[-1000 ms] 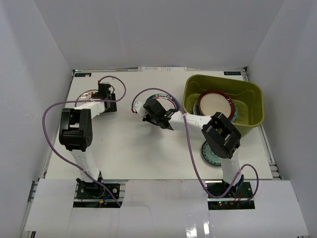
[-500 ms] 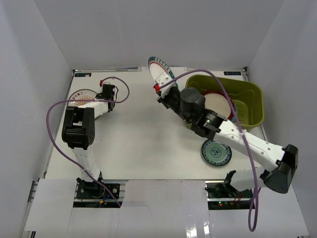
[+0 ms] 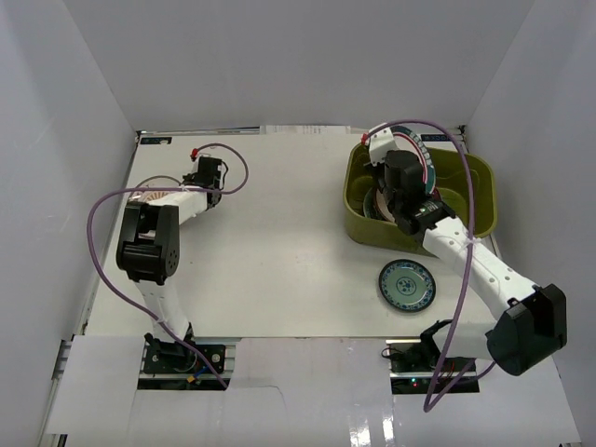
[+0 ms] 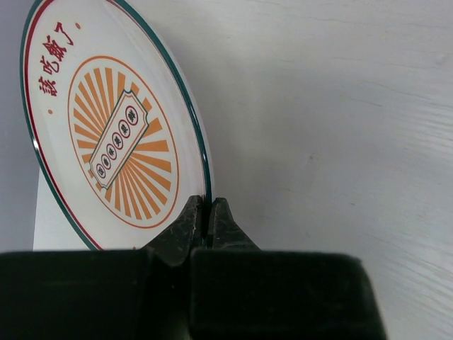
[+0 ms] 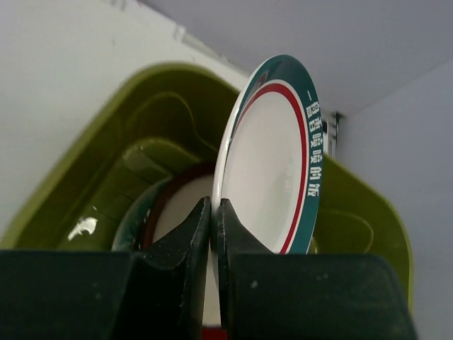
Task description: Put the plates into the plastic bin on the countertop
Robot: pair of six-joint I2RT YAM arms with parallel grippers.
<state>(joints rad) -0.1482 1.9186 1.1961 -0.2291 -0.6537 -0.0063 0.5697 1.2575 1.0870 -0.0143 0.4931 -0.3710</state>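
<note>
Clamping the rim gives a secure hold. The right gripper (image 5: 214,212), shut on the teal-and-red-rimmed plate (image 5: 272,163), holds it upright above the plastic bin (image 5: 92,170) for lowering. The left gripper (image 4: 209,216) pinches the orange sunburst plate (image 4: 117,142), apparently resting on the countertop (image 4: 340,142).

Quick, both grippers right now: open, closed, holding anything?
Left gripper: closed on the rim of the orange sunburst plate.
Right gripper: closed on the teal-and-red rimmed plate, over the plastic bin.
</note>
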